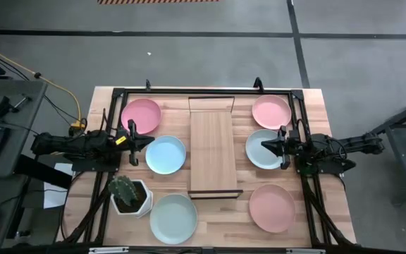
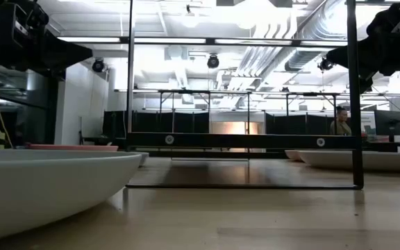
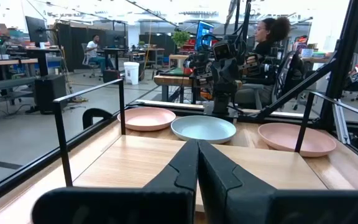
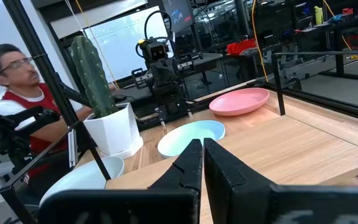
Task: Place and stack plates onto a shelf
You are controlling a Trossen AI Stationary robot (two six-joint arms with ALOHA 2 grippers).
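Evidently nothing is stacked yet: the shelf (image 1: 212,152) lies bare, its long axis running front to back between the arms, with three plates on the worktop (image 1: 316,99) on each side. The left gripper (image 1: 145,142), fingers closed and empty, hangs just beside the light blue plate (image 1: 165,154). The right gripper (image 1: 266,147), likewise closed, hovers over the pale plate (image 1: 259,154), a little nearer the shelf

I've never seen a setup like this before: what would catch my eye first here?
Six pastel plates ring a bare wooden shelf at mid-table: pink, blue and mint left, two pink and a mint right. A pincer hangs shut on each side, left and right; a cactus pot stands front-left.
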